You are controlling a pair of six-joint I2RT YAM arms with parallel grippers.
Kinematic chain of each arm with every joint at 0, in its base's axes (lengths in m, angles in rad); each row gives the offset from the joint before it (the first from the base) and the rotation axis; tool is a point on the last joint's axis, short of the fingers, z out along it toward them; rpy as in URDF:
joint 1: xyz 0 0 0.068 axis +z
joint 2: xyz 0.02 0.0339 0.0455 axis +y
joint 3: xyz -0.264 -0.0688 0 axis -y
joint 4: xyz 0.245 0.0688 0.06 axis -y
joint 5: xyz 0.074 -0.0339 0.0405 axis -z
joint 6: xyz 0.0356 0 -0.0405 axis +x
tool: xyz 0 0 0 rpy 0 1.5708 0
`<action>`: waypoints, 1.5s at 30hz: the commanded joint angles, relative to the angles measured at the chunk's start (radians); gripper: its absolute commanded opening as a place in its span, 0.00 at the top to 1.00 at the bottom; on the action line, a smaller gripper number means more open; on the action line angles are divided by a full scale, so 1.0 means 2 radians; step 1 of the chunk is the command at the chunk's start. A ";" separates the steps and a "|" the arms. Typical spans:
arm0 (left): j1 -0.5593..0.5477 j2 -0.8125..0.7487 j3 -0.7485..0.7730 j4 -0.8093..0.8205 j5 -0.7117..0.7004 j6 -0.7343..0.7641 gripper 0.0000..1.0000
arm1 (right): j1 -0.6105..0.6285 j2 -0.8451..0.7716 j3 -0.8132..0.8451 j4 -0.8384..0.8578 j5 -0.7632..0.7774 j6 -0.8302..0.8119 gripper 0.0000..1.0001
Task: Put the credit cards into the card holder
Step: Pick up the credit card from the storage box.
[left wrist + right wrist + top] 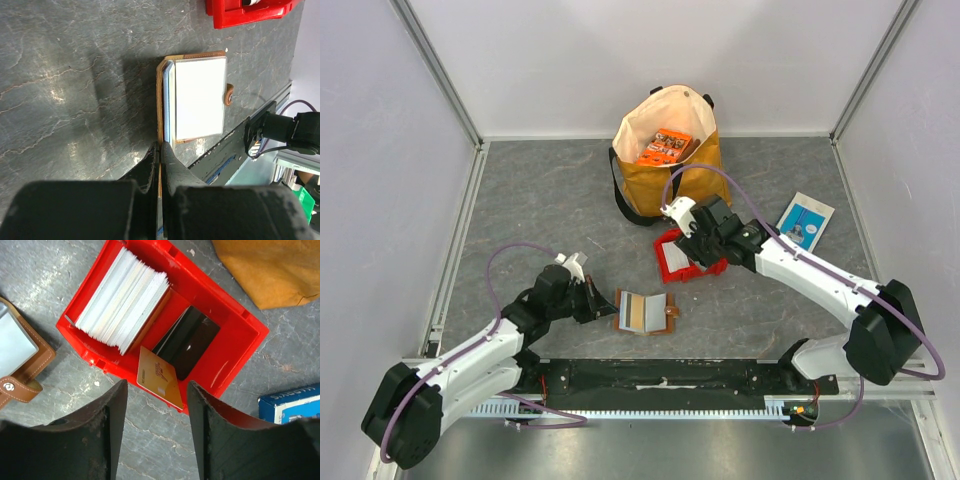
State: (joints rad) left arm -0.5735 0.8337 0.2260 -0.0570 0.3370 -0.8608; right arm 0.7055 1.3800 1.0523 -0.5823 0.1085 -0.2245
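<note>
- Grey, stone-patterned tabletop (540, 200) fills the scene, closed in by plain white walls (650, 60) on three sides.
- Near the front edge, the card holder (645, 312) lies open and flat, brown leather around the rim, with a snap tab on its right side.
- Seen from the left wrist, the holder's upper pocket shows a white face, with pale blue card edges stacked along one side.
- The left claw (160, 152) is pressed together on the holder's near edge, and a thin brown strip of leather shows between its fingers.
- A red bin (240, 315) sits toward the middle of the tabletop, close behind the holder.
- The credit cards (122, 295) stand on edge as a thick white stack in the bin's left part.
- A dark card (187, 340) lies flat in the bin's right part; a gold card (160, 382) leans tilted against the near wall, its lower corner over the rim.
- The right claw (155, 435) hangs over the bin's near side, jaws spread, with nothing between them.
- A tan bag (695, 165) stands behind the bin with orange packets (665, 146) inside.
- A blue-and-white box (806, 220) lies to the right of the bin.
</note>
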 commanded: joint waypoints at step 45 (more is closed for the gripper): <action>-0.002 0.007 0.020 0.015 0.017 0.027 0.98 | -0.055 0.075 0.032 -0.029 -0.076 -0.046 0.83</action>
State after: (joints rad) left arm -0.5735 0.8520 0.2348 -0.0532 0.3462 -0.8433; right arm 0.6022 1.5059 1.0752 -0.6327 -0.0235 -0.3077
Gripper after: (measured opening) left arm 0.025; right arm 0.210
